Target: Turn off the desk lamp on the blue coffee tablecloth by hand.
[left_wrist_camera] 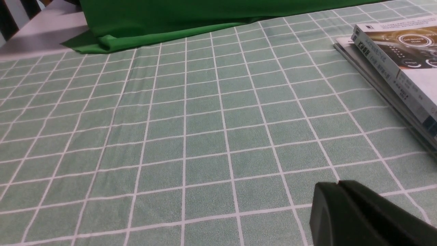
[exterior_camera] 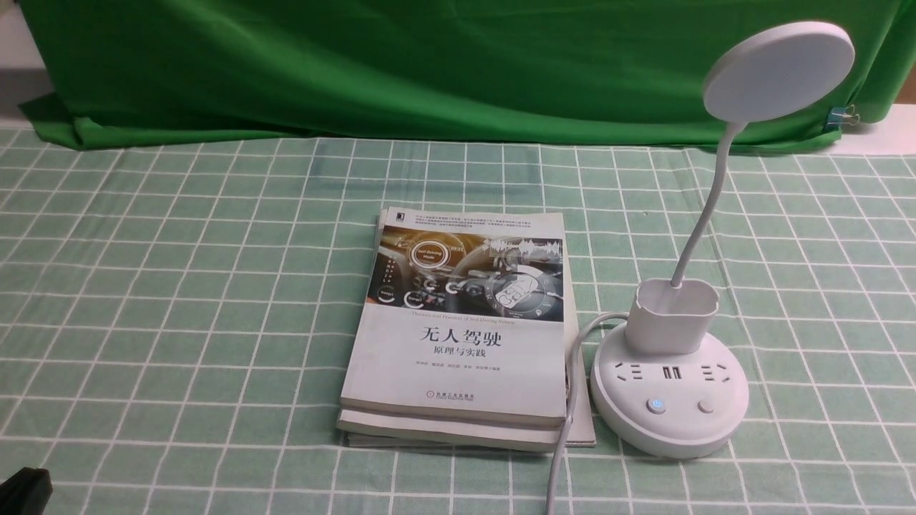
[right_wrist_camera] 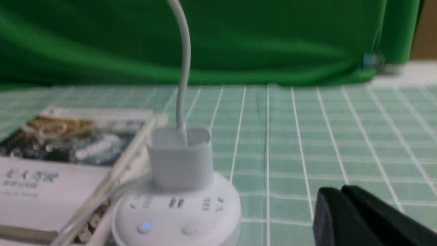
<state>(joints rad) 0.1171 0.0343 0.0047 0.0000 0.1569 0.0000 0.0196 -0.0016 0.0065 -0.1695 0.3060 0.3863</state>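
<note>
Front view showed the desk lamp (exterior_camera: 669, 386) standing on the blue coffee tablecloth (exterior_camera: 179, 286), on my right side, its round base just beside a stack of books (exterior_camera: 461, 336), with the white cord (exterior_camera: 565, 429) running along the books' edge toward me. The disc head (exterior_camera: 778, 70) sat high on a thin bendy neck (exterior_camera: 705, 207) rising from the cup-shaped holder (exterior_camera: 671, 315).

In the right wrist view my right gripper (right_wrist_camera: 341, 194) was clenched on nothing, near the base but apart from it. My left gripper (left_wrist_camera: 338, 186) lay low over bare cloth, well apart from the lamp, jaws pressed together and empty.

I judged the lamp light, hard plastic and smooth, with a neck that would flex if knocked. It called for no grasp: a closed fingertip should press straight down on a front button. The left button (exterior_camera: 655, 405) glowed blue, the right button (exterior_camera: 705, 405) did not; I could not tell which governs the light. A sideways push might slide the base on the cloth.
</note>
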